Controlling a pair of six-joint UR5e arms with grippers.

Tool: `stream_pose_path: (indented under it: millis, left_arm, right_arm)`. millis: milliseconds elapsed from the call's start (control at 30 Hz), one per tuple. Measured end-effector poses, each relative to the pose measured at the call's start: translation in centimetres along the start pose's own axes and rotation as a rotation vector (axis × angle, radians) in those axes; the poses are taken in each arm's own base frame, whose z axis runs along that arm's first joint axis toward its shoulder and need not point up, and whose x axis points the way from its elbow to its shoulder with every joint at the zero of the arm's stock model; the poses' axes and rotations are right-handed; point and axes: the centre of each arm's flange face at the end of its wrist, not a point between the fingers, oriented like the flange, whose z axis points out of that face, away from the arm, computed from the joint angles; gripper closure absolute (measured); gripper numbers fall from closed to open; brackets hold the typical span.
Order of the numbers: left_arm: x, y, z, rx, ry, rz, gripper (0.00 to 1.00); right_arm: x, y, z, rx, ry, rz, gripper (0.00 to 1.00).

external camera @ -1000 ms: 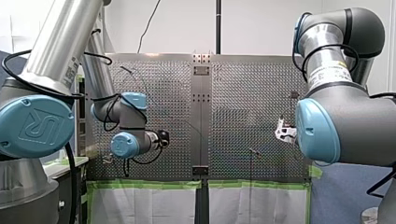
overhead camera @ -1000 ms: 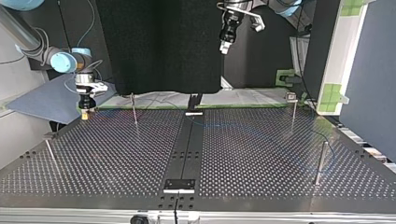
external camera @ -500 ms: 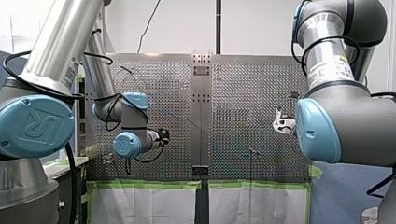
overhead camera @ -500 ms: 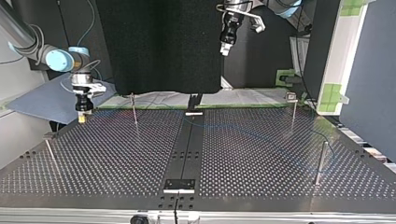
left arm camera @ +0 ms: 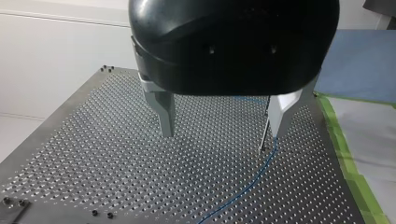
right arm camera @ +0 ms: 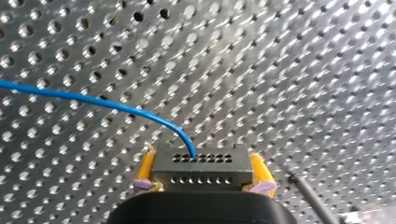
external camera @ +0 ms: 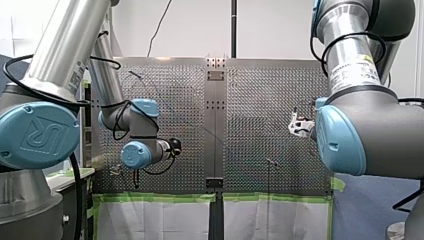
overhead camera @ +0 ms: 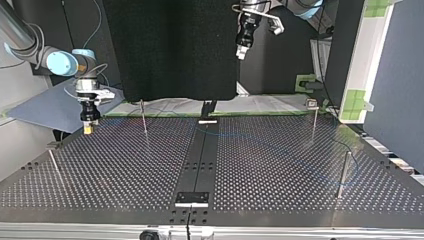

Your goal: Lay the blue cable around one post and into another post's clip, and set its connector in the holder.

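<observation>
Black with metal fingers, my left gripper [left arm camera: 222, 134] hangs above the perforated steel table [left arm camera: 93, 154], fingers spread wide with nothing between them. I judge it is free to guide the thin blue cable [left arm camera: 252, 179], which runs under one finger and past the foot of a thin upright metal post [left arm camera: 265, 126] just beyond it. My right gripper [right arm camera: 202, 179] pinches the black rectangular many-holed connector [right arm camera: 201, 161] between yellow pads, the cable leaving its face. That firm hold probably suits carrying this end. Only "UR" reads, on my left arm's blue joint cap [external camera: 42, 135]. My right arm's white label [external camera: 352, 70] is illegible.
</observation>
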Motion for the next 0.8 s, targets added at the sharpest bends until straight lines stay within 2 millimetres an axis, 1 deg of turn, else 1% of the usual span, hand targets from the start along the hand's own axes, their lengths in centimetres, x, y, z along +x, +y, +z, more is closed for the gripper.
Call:
stream_pose_path:
  millis: [367,467,633,800]
  left_arm:
    - [0.0,0.1,0.0,-0.002,0.004,0.002,0.00]
    - [0.0,0.1,0.0,-0.003,0.006,0.002,0.00]
    - [0.1,0.1,0.0,-0.004,0.009,0.003,0.00]
    - [0.1,0.1,0.1,-0.005,0.015,0.006,0.00]
  right_arm:
    - [4.3,-1.1,-0.4,0.006,0.055,-0.018,1.00]
    - [4.9,-1.2,-0.4,0.003,0.061,-0.020,1.00]
    - [5.1,-1.1,-0.6,-0.021,0.052,-0.017,1.00]
    - [6.1,-1.0,-0.8,-0.057,0.041,-0.015,1.00]
